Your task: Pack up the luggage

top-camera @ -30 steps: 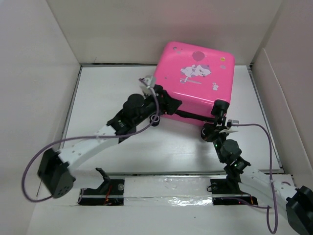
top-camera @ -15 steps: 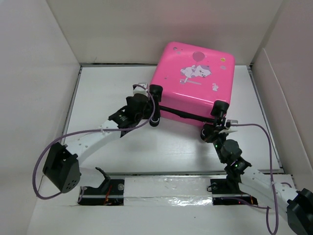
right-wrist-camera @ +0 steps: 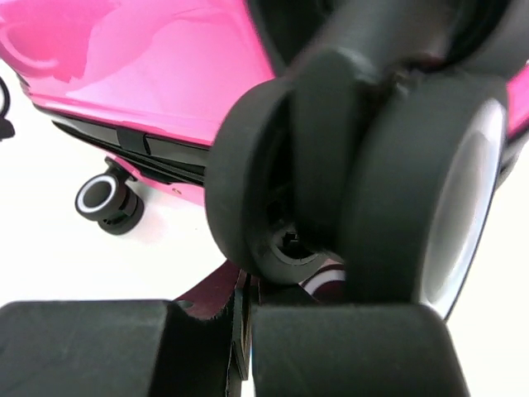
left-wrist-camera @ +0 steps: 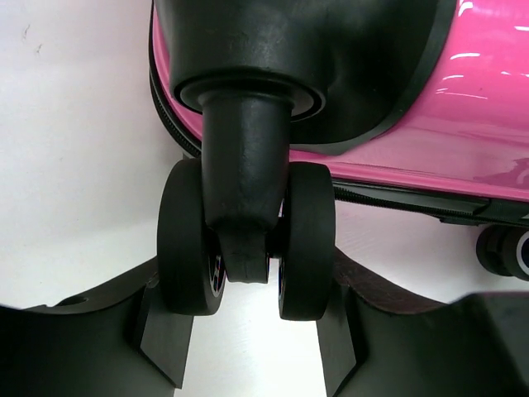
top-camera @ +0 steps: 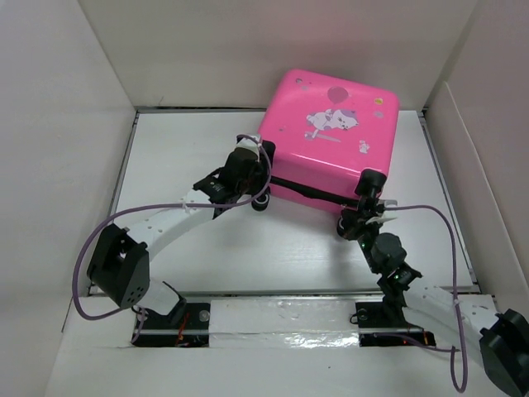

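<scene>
1 luggage [top-camera: 299, 157] caster [left-wrist-camera: 248, 207] pinched in left gripper [left-wrist-camera: 248, 331]; right gripper [right-wrist-camera: 246, 327] pressed together near another.

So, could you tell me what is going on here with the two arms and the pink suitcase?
The pink suitcase lies closed on the white table, sticker side up. Both arms are down at its near wheels. The left gripper has its fingers either side of the left double wheel, though a firm grip cannot be confirmed. The right gripper is shut, close by the right wheel.
</scene>
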`<action>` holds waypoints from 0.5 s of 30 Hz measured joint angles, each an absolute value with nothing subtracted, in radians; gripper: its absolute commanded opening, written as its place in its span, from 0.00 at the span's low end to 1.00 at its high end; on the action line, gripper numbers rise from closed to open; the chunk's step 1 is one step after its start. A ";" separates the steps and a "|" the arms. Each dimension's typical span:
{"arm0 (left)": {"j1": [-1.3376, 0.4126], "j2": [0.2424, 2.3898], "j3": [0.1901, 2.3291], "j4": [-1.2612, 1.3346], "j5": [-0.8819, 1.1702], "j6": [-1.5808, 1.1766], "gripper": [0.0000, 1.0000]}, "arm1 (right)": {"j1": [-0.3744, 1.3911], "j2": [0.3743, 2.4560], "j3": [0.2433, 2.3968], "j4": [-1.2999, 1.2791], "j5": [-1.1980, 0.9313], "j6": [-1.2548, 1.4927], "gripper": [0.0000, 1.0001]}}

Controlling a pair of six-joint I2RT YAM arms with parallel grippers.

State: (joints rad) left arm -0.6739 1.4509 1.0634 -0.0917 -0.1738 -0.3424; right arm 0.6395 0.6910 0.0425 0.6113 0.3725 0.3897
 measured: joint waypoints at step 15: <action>-0.909 1.457 1.104 -0.112 -0.066 -0.467 0.00 | 0.826 1.256 0.313 0.871 0.315 0.391 0.00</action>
State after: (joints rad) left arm -0.9089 1.4574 1.1042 -0.1116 -0.0662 -0.4667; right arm 0.8265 1.2556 0.3130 0.8715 0.3145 0.3912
